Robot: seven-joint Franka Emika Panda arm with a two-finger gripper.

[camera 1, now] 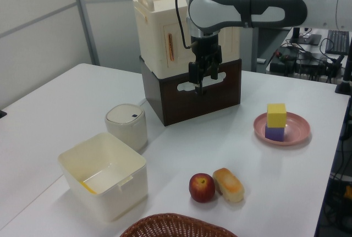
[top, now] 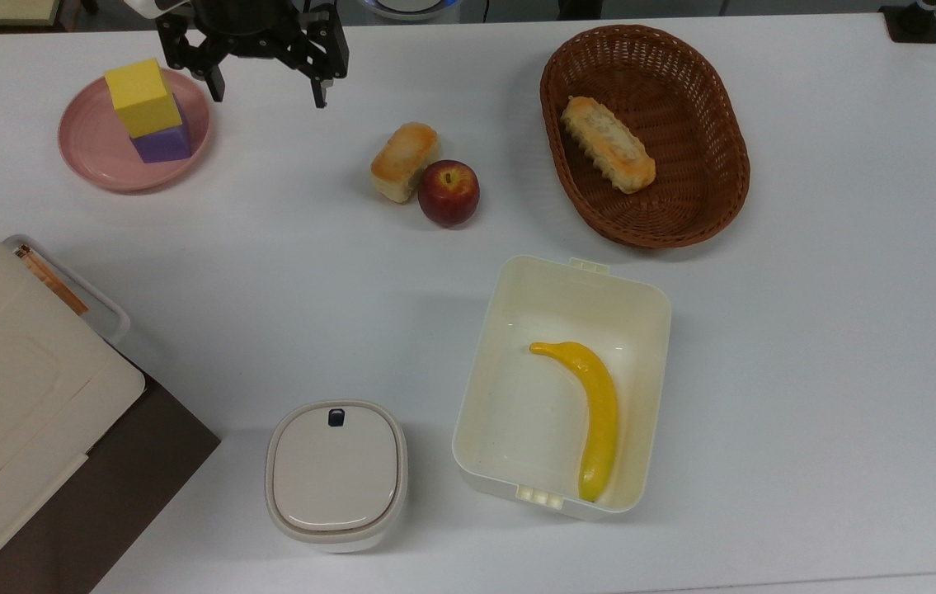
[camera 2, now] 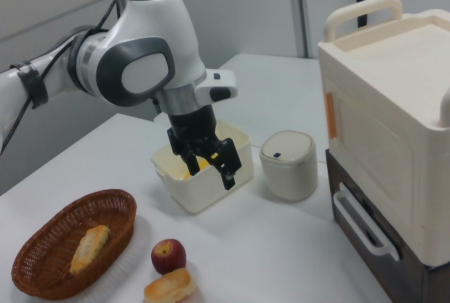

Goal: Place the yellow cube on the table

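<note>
White flat worktop (top: pixel 806 346), upper left: small matte yellow cube (top: pixel 142 96) balances on purple cube (top: pixel 162 142), so the empty, spread-open end effector (top: pixel 266 89) could topple both.

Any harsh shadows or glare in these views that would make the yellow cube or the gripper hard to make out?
Top view: even light, soft faint shadows on the table; the yellow cube reads crisply on the purple cube; the gripper is cut by the top edge. Left view: the dark gripper blends into the brown cabinet behind it. Right view: mild sheen on the arm, no glare.
</note>
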